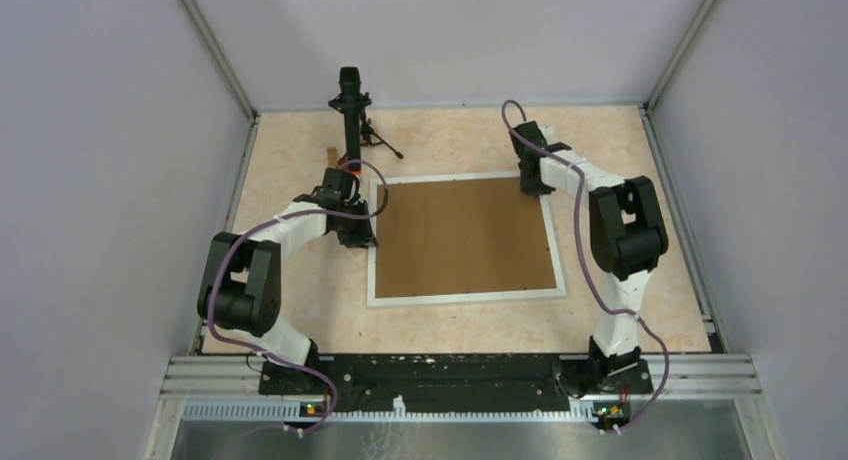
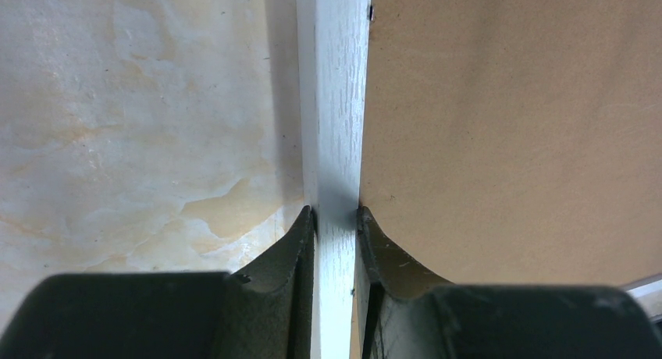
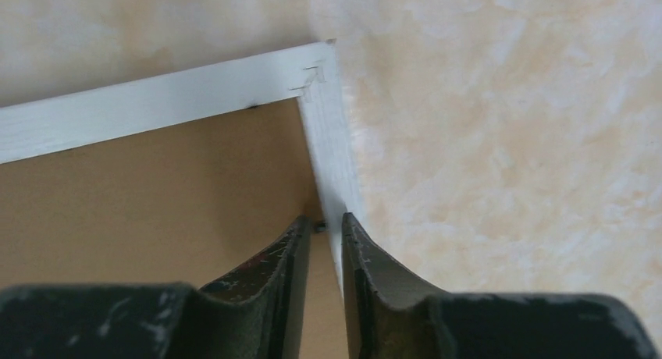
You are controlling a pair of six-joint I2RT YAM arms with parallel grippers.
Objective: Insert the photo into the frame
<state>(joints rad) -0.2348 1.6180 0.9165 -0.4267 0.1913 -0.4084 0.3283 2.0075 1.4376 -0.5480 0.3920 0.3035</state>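
White wood is what you have in the left claw. The left claw (image 2: 336,211) is nipped almost closed on the left rail of the frame (image 1: 465,296), with one finger outside over the table (image 1: 300,170) and the other inside against the brown board (image 1: 465,235). The right claw (image 3: 324,220) straddles the right rail just short of the far corner, equally narrow but opening and on the move, not pinching the rail. The frame lies flat mid-table with the board filling its opening. The photo shows in no view, and you cannot tell whether it lies under the board.

I judge the step in hand to be working the small black tabs that hold the board in the frame. Keep the frame still, because the rails are thin and a twist could strain the corner joint or shift the board. You have open table to the right and on the near side. A black stand (image 1: 350,110) sits just beyond the left claw, so avoid pushing far-left.
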